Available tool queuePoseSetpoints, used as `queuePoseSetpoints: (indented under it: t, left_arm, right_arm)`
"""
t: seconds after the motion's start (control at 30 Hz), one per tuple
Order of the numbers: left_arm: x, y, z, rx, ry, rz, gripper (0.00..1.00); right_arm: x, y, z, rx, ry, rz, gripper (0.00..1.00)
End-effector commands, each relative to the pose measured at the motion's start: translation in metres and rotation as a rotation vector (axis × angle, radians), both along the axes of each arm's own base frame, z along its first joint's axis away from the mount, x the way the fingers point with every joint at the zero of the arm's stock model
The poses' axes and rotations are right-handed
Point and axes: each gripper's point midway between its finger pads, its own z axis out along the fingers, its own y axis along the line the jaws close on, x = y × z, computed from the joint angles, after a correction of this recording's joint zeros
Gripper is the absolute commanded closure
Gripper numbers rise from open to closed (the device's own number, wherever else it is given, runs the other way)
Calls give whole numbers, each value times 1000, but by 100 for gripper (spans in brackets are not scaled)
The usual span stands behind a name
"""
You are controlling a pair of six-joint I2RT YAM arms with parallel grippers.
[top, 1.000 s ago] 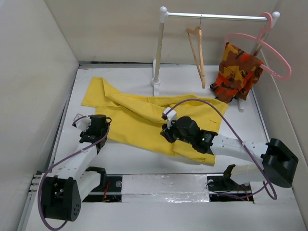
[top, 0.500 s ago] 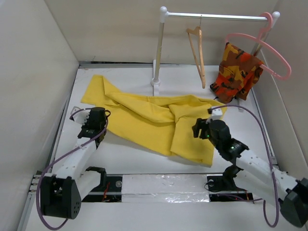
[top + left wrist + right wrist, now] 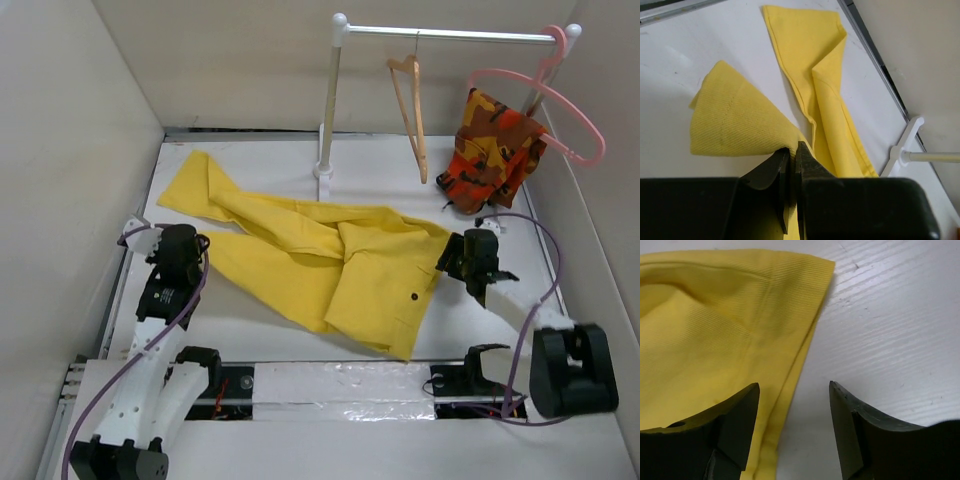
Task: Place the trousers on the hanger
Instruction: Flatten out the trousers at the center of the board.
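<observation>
I see my left gripper [image 3: 794,149] pinching a fold of the trousers [image 3: 330,262] lying across the table [image 3: 262,335], my right gripper [image 3: 794,386] spread open over their edge, the hanger [image 3: 411,112] on the rail [image 3: 450,34].

We see a white clothes rail [image 3: 331,95] standing at the far side of the white worktop [image 3: 270,335]. A pink plastic hanger [image 3: 553,58] hooks over the rail's right end. An orange-red-brown camouflage garment [image 3: 495,150] hangs there against it. Plain pale walls [image 3: 70,150] enclose the worktop.
</observation>
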Motion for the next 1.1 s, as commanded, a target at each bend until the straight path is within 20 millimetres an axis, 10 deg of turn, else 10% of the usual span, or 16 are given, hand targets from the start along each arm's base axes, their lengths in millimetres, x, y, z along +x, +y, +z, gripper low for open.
queuePoseSetpoints:
  t: [0.0, 0.87, 0.93, 1.07]
  left_arm:
    - [-4, -2, -2, -4, -15, -25, 100]
    - [-7, -23, 4, -131, -330, -120, 100]
    - [-8, -25, 4, -128, -334, -128, 100]
    - [-9, -23, 11, -117, -362, -111, 100]
  right_arm:
    - [30, 13, 11, 96, -18, 84, 38]
    - [-9, 12, -25, 21, 410, 125, 36]
    - [-9, 13, -28, 17, 440, 153, 42]
    - [10, 6, -29, 36, 455, 129, 87]
